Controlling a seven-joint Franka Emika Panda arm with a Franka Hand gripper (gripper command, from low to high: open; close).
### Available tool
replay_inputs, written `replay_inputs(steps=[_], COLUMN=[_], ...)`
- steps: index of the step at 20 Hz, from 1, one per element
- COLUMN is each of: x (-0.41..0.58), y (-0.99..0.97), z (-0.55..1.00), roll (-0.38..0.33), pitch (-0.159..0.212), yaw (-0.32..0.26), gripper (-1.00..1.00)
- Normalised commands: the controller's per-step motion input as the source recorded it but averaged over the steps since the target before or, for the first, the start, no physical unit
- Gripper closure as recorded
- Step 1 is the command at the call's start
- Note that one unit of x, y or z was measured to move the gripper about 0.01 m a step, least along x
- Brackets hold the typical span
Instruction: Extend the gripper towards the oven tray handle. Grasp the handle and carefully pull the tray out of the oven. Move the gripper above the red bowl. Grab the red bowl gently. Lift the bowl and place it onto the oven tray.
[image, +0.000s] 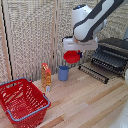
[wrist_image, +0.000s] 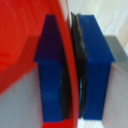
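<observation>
Above the desk (image: 90, 102) my jaws clamp the red bowl (image: 72, 57) rim; tray (image: 111, 61) already out, placing left.

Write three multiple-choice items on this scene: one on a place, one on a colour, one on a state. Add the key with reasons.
1. Where is the red bowl?
A. in the basket
B. held in the air under the end effector
C. on the floor

2. What colour is the cup?
A. blue
B. green
C. white

3. How are the end effector's fingers?
A. spread wide, empty
B. out of sight
C. closed on the bowl's rim

Key: B, the bowl hangs above the table; A, the cup beside the bottle is blue; C, the wrist view shows blue fingers pinching the red rim.
</observation>
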Motion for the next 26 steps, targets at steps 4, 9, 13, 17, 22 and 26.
replay_inputs(steps=[4, 9, 13, 17, 22, 26], x=[0.199, 0.103, 0.115, 0.118, 0.115, 0.116], y=[-0.64, -0.63, -0.63, -0.62, -0.61, -0.63], z=[0.36, 0.21, 0.14, 0.11, 0.10, 0.11], roll=[0.013, 0.006, 0.010, 0.003, 0.000, 0.000], pitch=[0.065, 0.008, 0.000, 0.000, 0.000, 0.000], yaw=[-0.141, -0.175, -0.175, -0.186, -0.196, -0.190], gripper=[1.00, 1.00, 1.00, 1.00, 1.00, 1.00])
